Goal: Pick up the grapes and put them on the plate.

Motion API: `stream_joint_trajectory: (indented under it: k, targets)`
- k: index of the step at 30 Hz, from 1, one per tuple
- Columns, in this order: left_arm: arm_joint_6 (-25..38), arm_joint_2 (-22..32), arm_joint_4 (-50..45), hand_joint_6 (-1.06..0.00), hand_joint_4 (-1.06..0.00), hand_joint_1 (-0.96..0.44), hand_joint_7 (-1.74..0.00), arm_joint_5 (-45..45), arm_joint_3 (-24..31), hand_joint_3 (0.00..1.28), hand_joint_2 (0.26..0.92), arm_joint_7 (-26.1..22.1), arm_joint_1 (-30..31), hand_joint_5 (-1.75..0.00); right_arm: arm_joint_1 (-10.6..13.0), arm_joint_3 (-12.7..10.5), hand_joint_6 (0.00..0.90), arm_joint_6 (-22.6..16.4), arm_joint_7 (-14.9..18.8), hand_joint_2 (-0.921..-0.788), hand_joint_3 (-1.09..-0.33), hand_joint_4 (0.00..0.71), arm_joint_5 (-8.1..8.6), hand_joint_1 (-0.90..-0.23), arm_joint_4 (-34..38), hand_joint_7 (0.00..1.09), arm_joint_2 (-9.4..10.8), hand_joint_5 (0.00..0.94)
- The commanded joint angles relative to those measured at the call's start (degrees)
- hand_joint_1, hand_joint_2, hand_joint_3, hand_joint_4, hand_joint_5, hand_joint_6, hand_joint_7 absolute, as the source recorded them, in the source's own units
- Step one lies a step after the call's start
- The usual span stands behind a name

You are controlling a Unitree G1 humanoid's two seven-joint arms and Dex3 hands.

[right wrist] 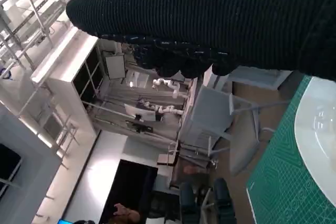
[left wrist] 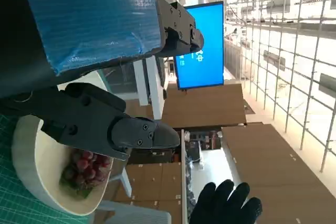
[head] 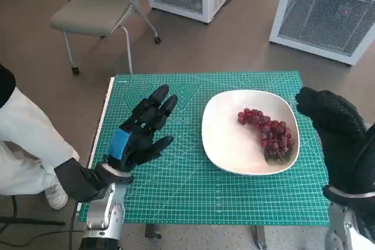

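Green cutting mat on table; brown floor, grey chair; both hands empty, fingers spread.

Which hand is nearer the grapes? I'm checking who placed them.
The right hand, gloved in black knit, beside the plate holding the grapes. The blue-taped left hand is farther off.
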Motion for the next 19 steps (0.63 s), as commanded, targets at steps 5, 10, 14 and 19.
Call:
stream_joint_trajectory:
  k: [5, 10, 14, 19]
  targets:
    - [-0.1, 0.5, -2.1, -0.32, -0.30, -0.44, -0.01, -0.4, 0.1, 0.23, 0.921, 0.3, 1.3, -0.01, -0.2, 0.5, 0.229, 0.6, 0.7, -0.921, -0.554, 0.385, -0.03, -0.523, 1.3, 0.86, -0.2, 0.414]
    - [0.6, 0.4, -3.1, -0.32, -0.30, -0.44, -0.01, -0.7, 0.2, 0.23, 0.921, 0.7, 1.7, -0.01, -0.4, 0.6, 0.228, 0.6, 0.8, -0.921, -0.554, 0.386, 0.02, -0.523, 1.6, 0.86, -0.3, 0.416]
    - [0.8, 0.3, -3.8, -0.32, -0.31, -0.43, -0.01, -0.8, 0.2, 0.23, 0.921, 1.1, 2.0, -0.01, -0.6, 0.6, 0.228, 0.6, 0.9, -0.921, -0.554, 0.385, 0.00, -0.523, 1.8, 0.86, -0.4, 0.416]
    - [0.9, 0.2, -4.3, -0.32, -0.32, -0.43, 0.00, -0.9, 0.2, 0.23, 0.921, 1.4, 2.3, -0.01, -0.7, 0.7, 0.228, 0.5, 1.0, -0.921, -0.554, 0.384, 0.01, -0.523, 2.0, 0.86, -0.4, 0.417]
